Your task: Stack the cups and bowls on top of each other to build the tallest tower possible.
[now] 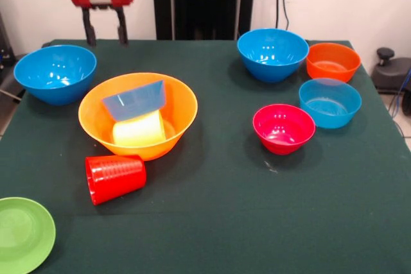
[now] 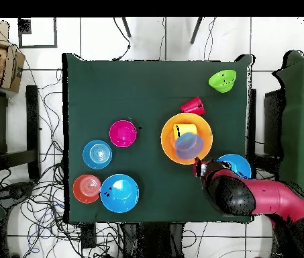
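We see the gripper (image 1: 103,34) hanging with its two fingers spread and nothing between them, at the far edge of the table (image 1: 212,222), behind the big yellow-orange bowl (image 1: 183,117). We count eight bowls and two cups. Inside the big bowl lie the yellow cup (image 1: 138,131) on its side and a pale blue bowl (image 1: 133,101) tilted over it. The red cup (image 1: 115,178) lies tipped just in front. Two deep blue bowls (image 1: 55,74), one orange (image 1: 332,61), one pale blue (image 1: 329,102), one pink-red (image 1: 284,128) and one green (image 1: 23,233) sit empty
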You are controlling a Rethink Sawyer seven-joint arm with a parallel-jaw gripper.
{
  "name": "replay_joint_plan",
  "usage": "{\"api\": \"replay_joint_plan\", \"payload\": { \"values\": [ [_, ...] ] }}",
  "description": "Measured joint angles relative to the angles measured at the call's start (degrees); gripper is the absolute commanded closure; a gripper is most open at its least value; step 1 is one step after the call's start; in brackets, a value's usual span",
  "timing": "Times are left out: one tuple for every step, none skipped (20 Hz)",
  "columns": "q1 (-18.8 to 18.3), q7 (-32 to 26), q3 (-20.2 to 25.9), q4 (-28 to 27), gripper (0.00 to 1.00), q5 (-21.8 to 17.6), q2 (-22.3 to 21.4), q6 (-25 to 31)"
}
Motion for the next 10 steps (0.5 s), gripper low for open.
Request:
{"api": "replay_joint_plan", "payload": {
  "values": [
    [-0.81, 0.00, 0.17, 0.87, 0.00, 0.92, -1.64, 0.20],
    [-1.19, 0.00, 0.21, 1.27, 0.00, 1.20, -2.51, 0.19],
    [-1.45, 0.00, 0.24, 1.55, 0.00, 1.28, -3.14, 0.21],
    [-1.78, 0.00, 0.26, 1.88, 0.00, 1.32, -3.95, 0.21],
    [-1.91, 0.00, 0.26, 2.02, 0.00, 1.31, -4.29, 0.21],
    [-2.05, 0.00, 0.26, 2.20, 0.00, 1.31, -4.71, 0.20],
    [-2.16, 0.00, 0.26, 2.44, 0.00, 1.30, -5.20, 0.20],
    [-2.17, 0.00, 0.27, 2.59, 0.00, 1.31, -5.46, 0.20],
    [-2.10, 0.00, 0.27, 2.87, 0.00, 1.31, -5.82, 0.21],
    [-2.02, 0.00, 0.26, 3.02, 0.00, 1.30, -5.94, 0.20]
  ]
}}
